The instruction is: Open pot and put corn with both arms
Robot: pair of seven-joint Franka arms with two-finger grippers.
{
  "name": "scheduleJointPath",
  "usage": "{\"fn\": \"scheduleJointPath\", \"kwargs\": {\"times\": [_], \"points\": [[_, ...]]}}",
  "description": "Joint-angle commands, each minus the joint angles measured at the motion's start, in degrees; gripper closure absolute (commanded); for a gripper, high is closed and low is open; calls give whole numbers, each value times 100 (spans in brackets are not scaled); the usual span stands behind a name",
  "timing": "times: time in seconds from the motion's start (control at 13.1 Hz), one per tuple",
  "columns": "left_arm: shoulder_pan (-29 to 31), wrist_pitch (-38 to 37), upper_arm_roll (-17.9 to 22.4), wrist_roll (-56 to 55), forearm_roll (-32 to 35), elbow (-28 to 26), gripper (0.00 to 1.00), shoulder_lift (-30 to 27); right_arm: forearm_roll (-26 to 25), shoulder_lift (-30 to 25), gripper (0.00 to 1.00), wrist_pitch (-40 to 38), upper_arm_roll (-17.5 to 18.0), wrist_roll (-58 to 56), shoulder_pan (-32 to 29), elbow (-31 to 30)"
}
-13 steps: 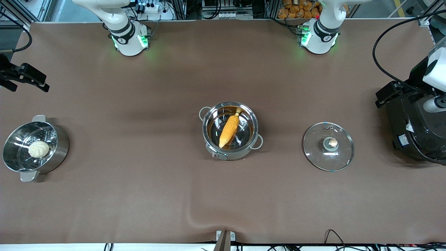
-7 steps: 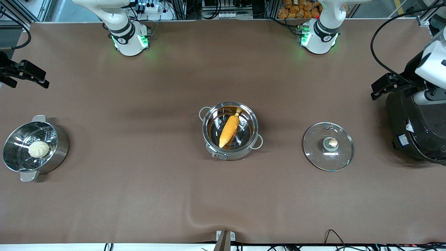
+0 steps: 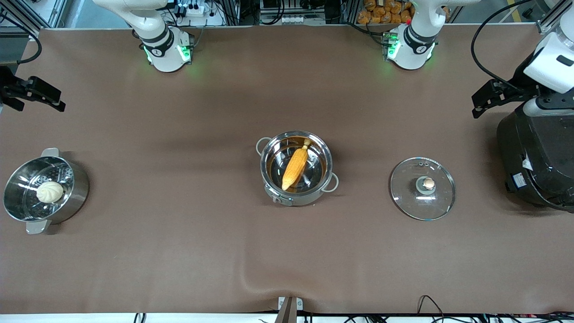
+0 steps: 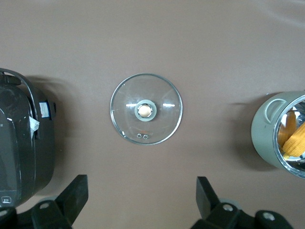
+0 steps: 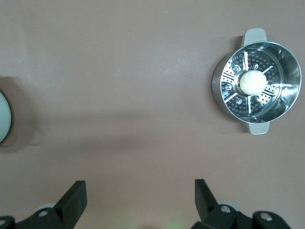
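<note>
Basically done, by the look of it: front view has the pot point(image 3: 296, 168) mid-table, uncovered, with the corn point(image 3: 295, 168) lying inside, tip toward the camera, pale stub toward the bases. Its lid point(image 3: 423, 188) lies flat on the table toward the left arm's end, knob up, well apart from the pot. Left gripper point(image 3: 489, 95) hangs high over the table edge beside the rice cooker point(image 3: 536, 162), holding nothing; right gripper point(image 3: 33, 93) is up at the right arm's end, also holding nothing. Judgement: both steps look finished, arms parked, so the next move calls for nothing beyond waiting clear. Steamer pot point(image 3: 44, 191) at the right arm's end holds a pale bun point(image 3: 49, 191) on its perforated insert. Left wrist view: left gripper point(image 4: 142, 200) fingers spread wide, nothing between, lid point(image 4: 146, 109) below, rice cooker point(image 4: 21, 150) and pot point(image 4: 281, 133) with corn point(image 4: 296, 137) at the frame edges. Right wrist view: right gripper point(image 5: 140, 204) fingers also spread, unloaded, over bare table; steamer pot point(image 5: 256, 87) with bun point(image 5: 252, 82) in it.
</note>
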Motion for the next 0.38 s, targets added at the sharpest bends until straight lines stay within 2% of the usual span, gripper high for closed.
{"fn": "scheduleJointPath", "kwargs": {"times": [0.0,0.15,0.31], "points": [[-61,-93,91,125,-9,84,0,-18,-26,93,0,-138,111,8,-131,203],[-61,-373,56,116,35,416,0,218,-26,102,0,-138,102,8,-131,194],[-44,-427,47,116,70,506,0,263,-26,102,0,-138,111,-1,-131,194]]}}
